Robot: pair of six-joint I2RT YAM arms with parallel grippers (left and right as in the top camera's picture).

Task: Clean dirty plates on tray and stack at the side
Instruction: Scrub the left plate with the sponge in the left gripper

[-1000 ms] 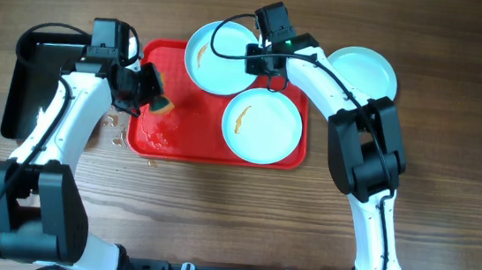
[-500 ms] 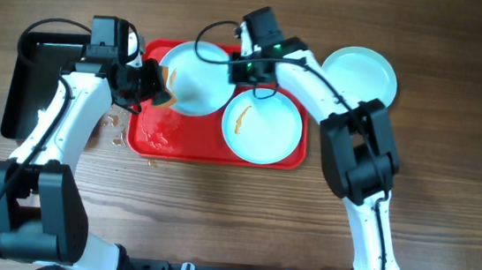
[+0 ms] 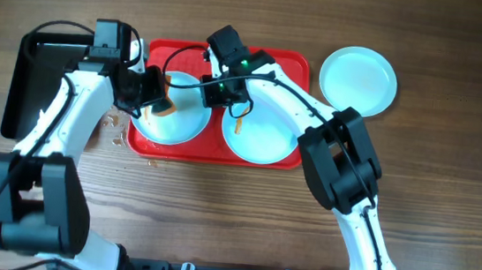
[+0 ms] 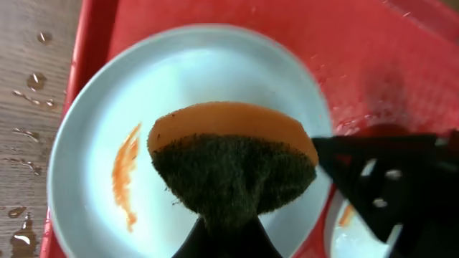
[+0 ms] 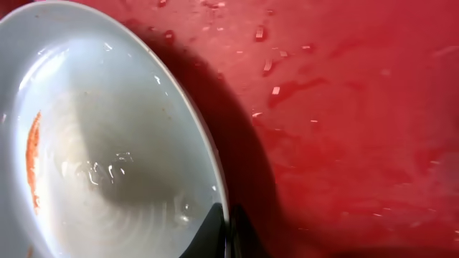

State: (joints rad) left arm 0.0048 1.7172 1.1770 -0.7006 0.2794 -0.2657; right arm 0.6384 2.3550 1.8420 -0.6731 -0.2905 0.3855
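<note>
The red tray (image 3: 288, 64) holds two dirty plates. The left dirty plate (image 3: 180, 122) has an orange smear, which shows clearly in the left wrist view (image 4: 123, 175). My left gripper (image 3: 150, 93) is shut on an orange and dark green sponge (image 4: 233, 161) and holds it over this plate (image 4: 93, 122). My right gripper (image 3: 213, 92) is shut on that plate's right rim (image 5: 215, 186). The second dirty plate (image 3: 263, 133) lies at the tray's right, smeared. A third plate (image 3: 359, 75) lies on the table to the right, with no smear showing.
A glossy black tray (image 3: 29, 79) stands at the far left. Water drops (image 3: 117, 128) lie on the wood beside the red tray's left edge. The right arm reaches across the back of the red tray. The tray floor (image 5: 344, 107) is wet.
My right gripper has dragged the plate from the tray's back middle to its left front, under the sponge. The left gripper has barely moved.
</note>
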